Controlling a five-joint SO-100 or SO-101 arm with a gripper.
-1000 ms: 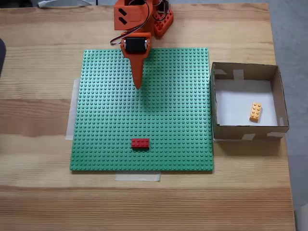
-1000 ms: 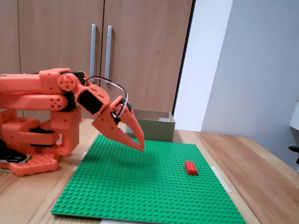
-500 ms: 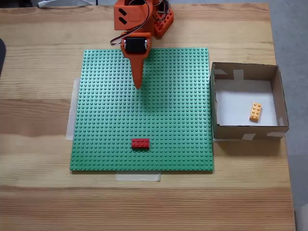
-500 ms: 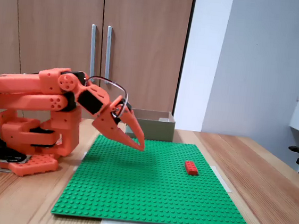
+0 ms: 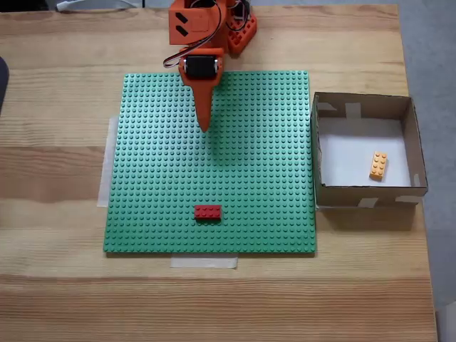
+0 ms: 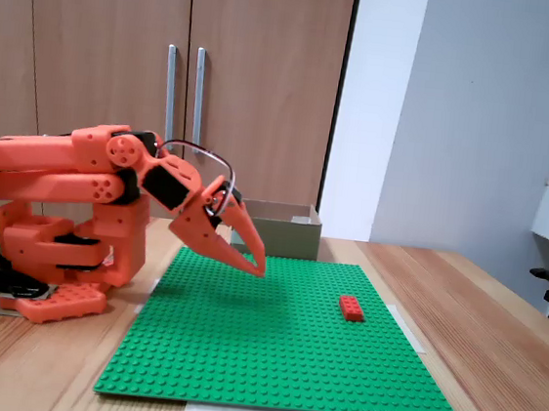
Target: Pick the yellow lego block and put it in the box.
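Yellow lego block (image 5: 378,165) lies inside the box (image 5: 363,105); fingers (image 5: 204,127) closed, empty.

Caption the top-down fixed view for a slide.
Yellow lego block lies in the cardboard box; the arm's shut gripper hovers over the green baseplate.

In a fixed view from above, the yellow lego block (image 5: 378,165) lies on the white bottom of the box (image 5: 363,107), the red brick (image 5: 208,211) sits on the green baseplate (image 5: 263,157), and the gripper (image 5: 204,127), fingers together, points over the baseplate.
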